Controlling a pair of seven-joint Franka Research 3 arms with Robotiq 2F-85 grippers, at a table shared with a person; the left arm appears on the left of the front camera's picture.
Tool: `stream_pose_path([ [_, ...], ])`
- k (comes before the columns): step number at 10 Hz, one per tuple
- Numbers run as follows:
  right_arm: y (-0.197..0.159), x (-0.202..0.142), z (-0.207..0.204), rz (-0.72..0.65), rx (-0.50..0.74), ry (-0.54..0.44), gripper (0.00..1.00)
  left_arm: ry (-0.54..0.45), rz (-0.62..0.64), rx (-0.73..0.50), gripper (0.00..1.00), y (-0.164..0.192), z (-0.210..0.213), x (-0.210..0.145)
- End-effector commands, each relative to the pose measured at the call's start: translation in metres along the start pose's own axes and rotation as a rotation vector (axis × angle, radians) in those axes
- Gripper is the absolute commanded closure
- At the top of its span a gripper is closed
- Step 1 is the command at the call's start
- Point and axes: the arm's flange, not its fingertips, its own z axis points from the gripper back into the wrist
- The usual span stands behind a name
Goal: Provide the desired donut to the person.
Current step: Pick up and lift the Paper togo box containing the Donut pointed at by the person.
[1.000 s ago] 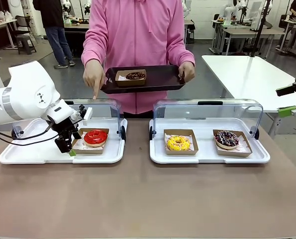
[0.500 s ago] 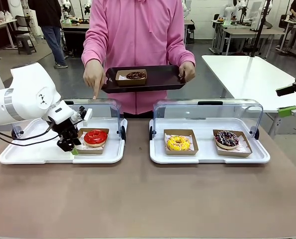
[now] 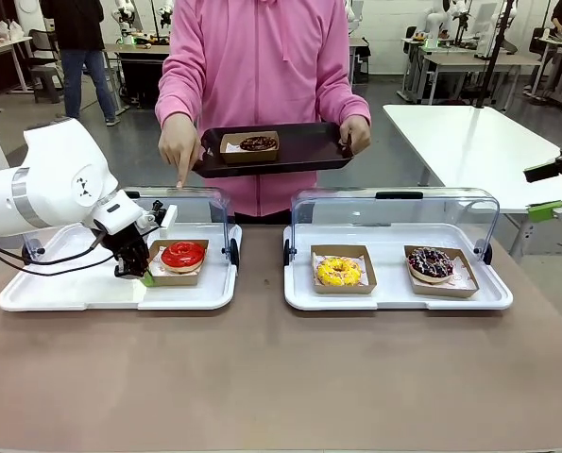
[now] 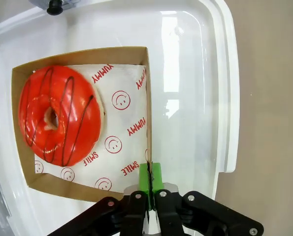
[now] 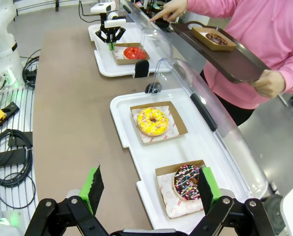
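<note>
A red-glazed donut (image 3: 182, 255) (image 4: 60, 115) lies in a brown cardboard box (image 4: 77, 53) on the left white tray (image 3: 73, 293). My left gripper (image 3: 141, 274) (image 4: 149, 179) is shut on the box's side wall, green pads pinching the cardboard. The person (image 3: 262, 66) in pink points one finger (image 3: 180, 175) down at the raised clear lid above this donut. Their other hand holds a dark tray (image 3: 299, 151) carrying a boxed chocolate donut (image 3: 258, 143). My right gripper (image 3: 545, 192) (image 5: 148, 189) hangs open at the far right, off the table.
The right white tray (image 3: 394, 300) holds a boxed yellow donut (image 3: 338, 272) (image 5: 152, 121) and a boxed sprinkled chocolate donut (image 3: 431, 261) (image 5: 187, 181) under a raised clear lid (image 3: 394, 212). Bare brown tabletop (image 3: 281, 377) lies in front of both trays.
My left gripper's jaws have closed on the box's side wall. The gripper and the box with the red donut have shifted slightly toward the far side.
</note>
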Motion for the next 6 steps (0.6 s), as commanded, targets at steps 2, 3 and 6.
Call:
stream_pose_path([
  [2, -0.002, 0.000, -0.002, 0.012, 0.000, -0.020, 0.00, -0.016, -0.008, 0.019, 1.00, -0.003, 0.011, 0.001],
  [3, -0.002, 0.000, -0.002, 0.012, 0.000, -0.020, 0.00, -0.025, -0.025, 0.003, 1.00, -0.008, 0.021, -0.002],
  [6, -0.002, 0.000, -0.002, 0.012, 0.000, -0.020, 0.00, -0.051, -0.079, -0.027, 1.00, -0.045, 0.066, -0.008],
])
